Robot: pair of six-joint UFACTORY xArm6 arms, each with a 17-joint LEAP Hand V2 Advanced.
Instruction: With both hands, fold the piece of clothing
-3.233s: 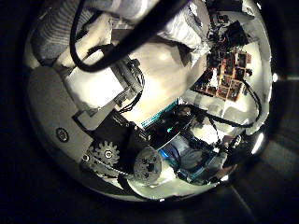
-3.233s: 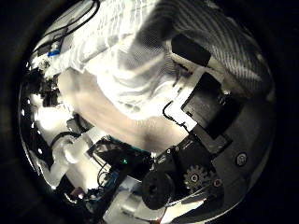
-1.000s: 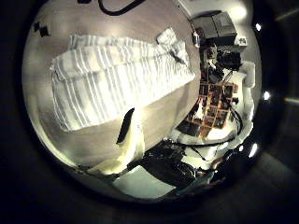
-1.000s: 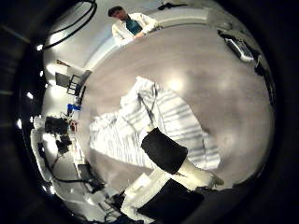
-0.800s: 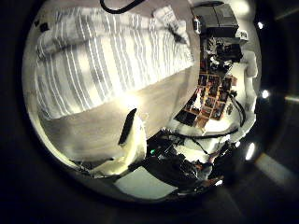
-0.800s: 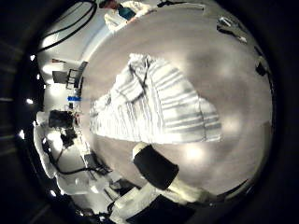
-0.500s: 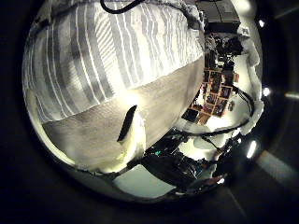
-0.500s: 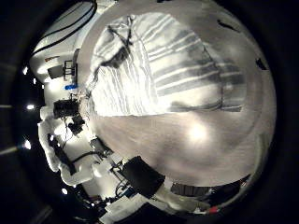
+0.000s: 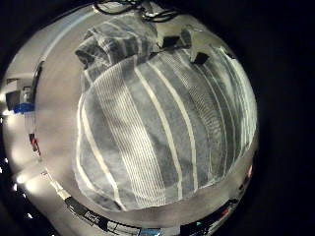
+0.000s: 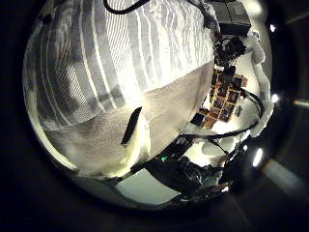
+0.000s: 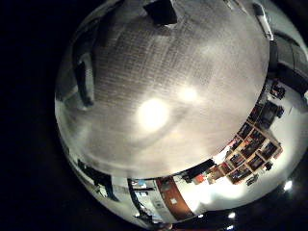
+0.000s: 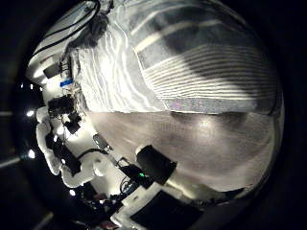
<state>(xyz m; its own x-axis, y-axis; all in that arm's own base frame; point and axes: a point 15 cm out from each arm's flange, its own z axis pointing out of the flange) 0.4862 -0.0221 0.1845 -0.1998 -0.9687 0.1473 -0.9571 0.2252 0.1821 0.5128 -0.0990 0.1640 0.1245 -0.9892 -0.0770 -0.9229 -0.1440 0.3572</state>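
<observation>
The striped garment [image 9: 162, 118] lies flat on the bench [image 11: 164, 106], grey with pale stripes. No fixed outside view here, so which bench edge or corner it sits nearest cannot be told.

Left little finger side palm view: the garment fills most of the field, so it is close under the left palm. Its stripes run along its length; one end is a bunched, rumpled part [image 9: 108, 44] with dark fittings beside it, the other end is a straight hem toward bare bench. Long axis runs from the rumpled end to the hem.

Left thumb side palm view: the garment [image 10: 116, 58] covers the upper bench and its hem borders bare bench surface [image 10: 116, 145]. A dark part of the left hand [image 10: 132, 126] stands over the bare strip just beside the hem, not on the cloth. Whether the fingers are spread or closed: cannot tell.

Right thumb side palm view: the garment [image 12: 182, 62] shows a folded-over layer with a straight edge, bare bench below it. A black part of the right hand [image 12: 156, 163] is over bare bench, apart from the cloth. Finger state: cannot tell.

Right little finger side palm view: almost all bare bench.

Against a few seconds ago: the garment fills more of both thumb-side views, so both palms have come nearer to it.
</observation>
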